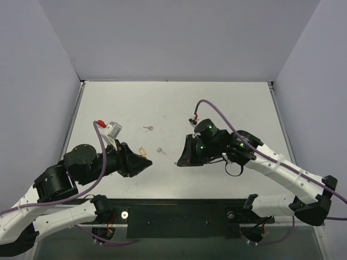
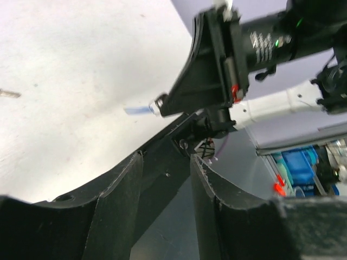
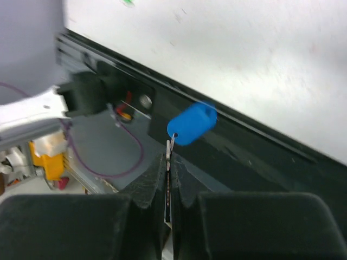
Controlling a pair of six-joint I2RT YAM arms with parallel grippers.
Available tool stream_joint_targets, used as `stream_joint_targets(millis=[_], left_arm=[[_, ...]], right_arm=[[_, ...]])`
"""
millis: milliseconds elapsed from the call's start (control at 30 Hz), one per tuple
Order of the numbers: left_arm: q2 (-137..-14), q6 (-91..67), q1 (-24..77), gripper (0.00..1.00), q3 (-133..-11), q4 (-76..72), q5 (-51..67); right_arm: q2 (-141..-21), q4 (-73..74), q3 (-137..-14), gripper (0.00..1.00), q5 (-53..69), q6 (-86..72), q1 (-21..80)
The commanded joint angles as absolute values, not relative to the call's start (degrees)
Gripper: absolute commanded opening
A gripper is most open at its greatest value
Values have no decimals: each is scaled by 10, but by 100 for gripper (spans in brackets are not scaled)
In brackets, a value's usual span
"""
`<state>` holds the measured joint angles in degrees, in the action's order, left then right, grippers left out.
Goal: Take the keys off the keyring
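My right gripper [image 3: 168,162] is shut on a thin flat silver key [image 3: 168,153], seen edge-on between its fingertips. The blue oval keyring tag [image 3: 192,123] hangs off the key's end by a thin ring, above the table's dark front edge. In the top view the right gripper [image 1: 181,161] points left, lifted over the near middle of the table. My left gripper [image 1: 145,162] faces it a short way off, open and empty. In the left wrist view the open fingers [image 2: 122,200] frame the right gripper [image 2: 162,105] and the blue tag [image 2: 138,110] at its tip.
Two small loose silver keys [image 1: 148,128] [image 1: 161,151] lie on the white table. A yellow tag [image 1: 142,149] lies by the left gripper. A red and silver wrist camera sits on the left arm. A black strip [image 1: 179,216] runs along the table's near edge.
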<state>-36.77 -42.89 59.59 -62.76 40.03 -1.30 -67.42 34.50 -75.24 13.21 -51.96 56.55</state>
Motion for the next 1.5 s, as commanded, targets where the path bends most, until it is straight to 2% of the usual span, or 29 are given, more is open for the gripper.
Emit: stream_joint_targets(millis=[0,133,267,433,533,833,1033,1467], left_arm=[[-377,-472,597,50,-636,463,-101],[-395,-461,597,50,-652,447,-49],[-398,-454,597,48,-663,402,0],[-390,-451,597,46,-651,313,109],[-391,-451,597,45,-647,270,127],[-402,-462,597,44,-643,183,208],[-402,-484,597,44,-611,97,268],[-435,-475,597,44,-624,95,325]], right_arm=[[-703,437,-732,0,191,-542,563],[-678,305,-694,0,305,-597,556],[-651,222,-687,0,368,-610,572],[-617,198,-713,0,356,-548,626],[-591,187,-719,0,319,-493,656],[-525,63,-666,0,292,-488,682],[-507,41,-653,0,279,-471,692],[-482,20,-649,0,254,-468,699]])
